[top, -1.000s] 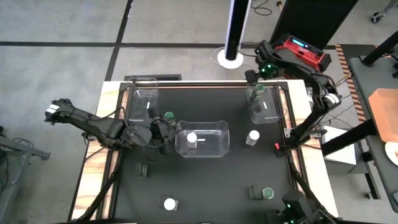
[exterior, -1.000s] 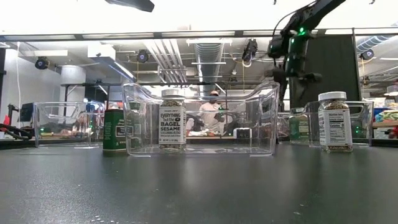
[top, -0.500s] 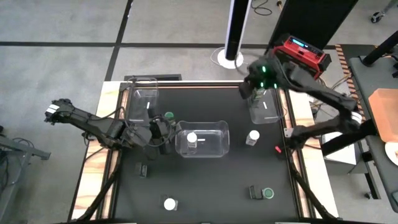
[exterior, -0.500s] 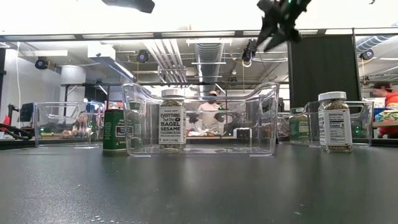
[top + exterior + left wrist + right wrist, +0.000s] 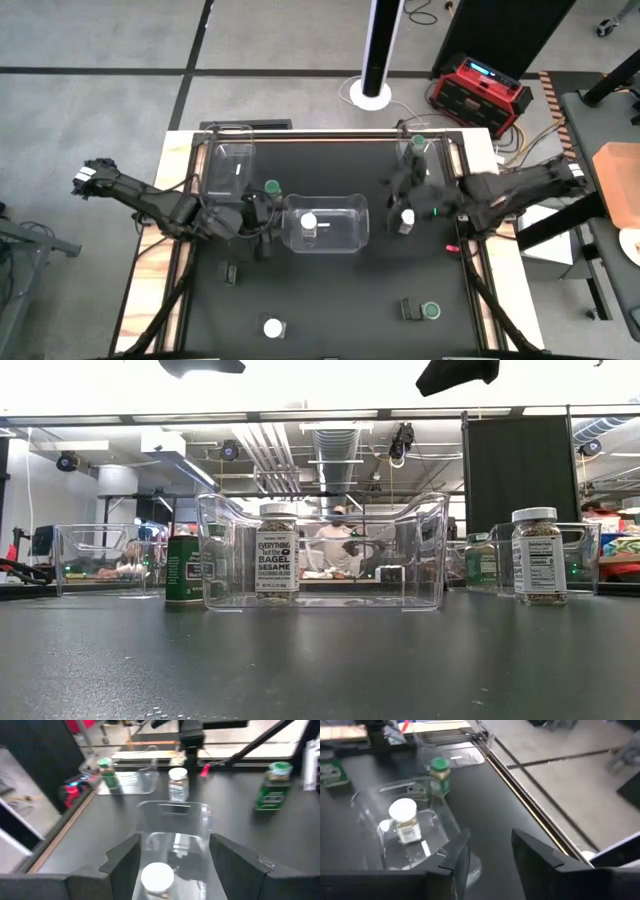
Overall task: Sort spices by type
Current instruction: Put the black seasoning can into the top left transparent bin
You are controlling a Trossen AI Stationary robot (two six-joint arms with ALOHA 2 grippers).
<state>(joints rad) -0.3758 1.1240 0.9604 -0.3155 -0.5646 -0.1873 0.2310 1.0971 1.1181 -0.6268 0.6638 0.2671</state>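
Dark right gripper [image 5: 402, 196] no longer up over the right bin [image 5: 436, 180] as a second ago; now blurred in mid-swing, just right of the middle bin [image 5: 350, 201] and almost over the loose white-lidded jar [image 5: 406, 221]. Fingers [image 5: 536, 856] apart in its wrist view, nothing between them. Reads as one delivery finished: green-lidded jar [image 5: 418, 143] standing inside the right bin, beyond and right of the middle bin. Points, as a judgement, to the loose white-lidded jar as the next pick, bound for the middle bin beside the sesame jar [image 5: 277, 554] already standing in it.

Left gripper [image 5: 264, 226] unchanged at the middle bin's left end, fingers [image 5: 123, 863] spread wide, holding nothing.

Still unsorted: second green-lidded jar [image 5: 271, 187] right at the middle bin's far left corner, third green-lidded jar [image 5: 431, 311] nearer and to its right, another white-lidded jar [image 5: 272, 327] nearer and to its left. Left bin [image 5: 216, 172] beyond and left of the middle bin, contents hard to tell. Sorting under way, most of it left.

Black matte tabletop [image 5: 340, 290], set on a pale wooden base. Beyond the middle bin in the low view, a workshop with ceiling ducts, and people seated far behind.
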